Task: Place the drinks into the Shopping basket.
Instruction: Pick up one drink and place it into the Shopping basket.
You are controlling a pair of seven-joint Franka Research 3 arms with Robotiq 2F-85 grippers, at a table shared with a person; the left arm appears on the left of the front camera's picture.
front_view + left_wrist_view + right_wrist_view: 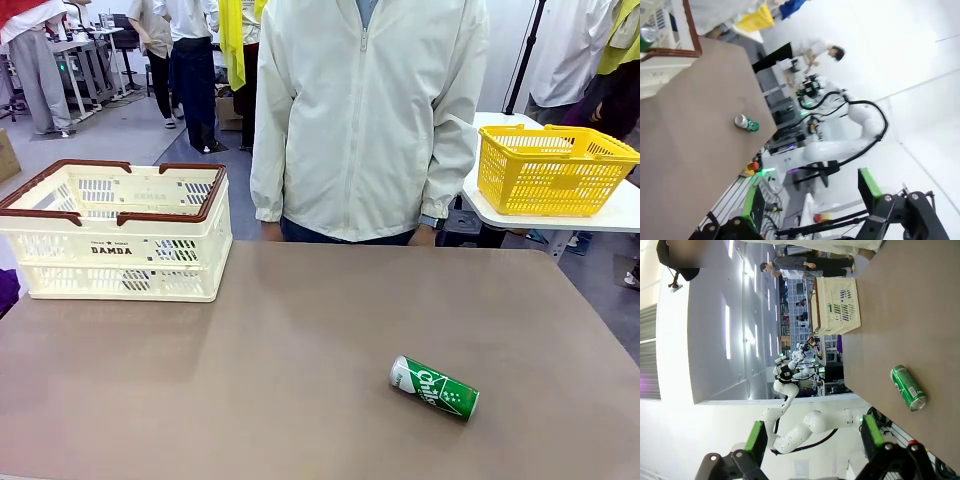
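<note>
Right of Shopping basket [112,250], nearer robot, green can [434,388] lies on side on worktop [250,380]. Both jaws fully spread, empty. Best grasp: right jaws across barrel at mid-length, square to axis, guarding against roll.

Ahead of the right pincer [814,437], jaws wide, the can [908,388] lies on its side on the table [920,315] with bare top all round it. Well beyond it stands the basket [837,305], open at the top, walled by its rim. The person [370,120] stands at the far edge. From the left pincer [810,200], jaws also wide, bare top runs to the can.
</note>
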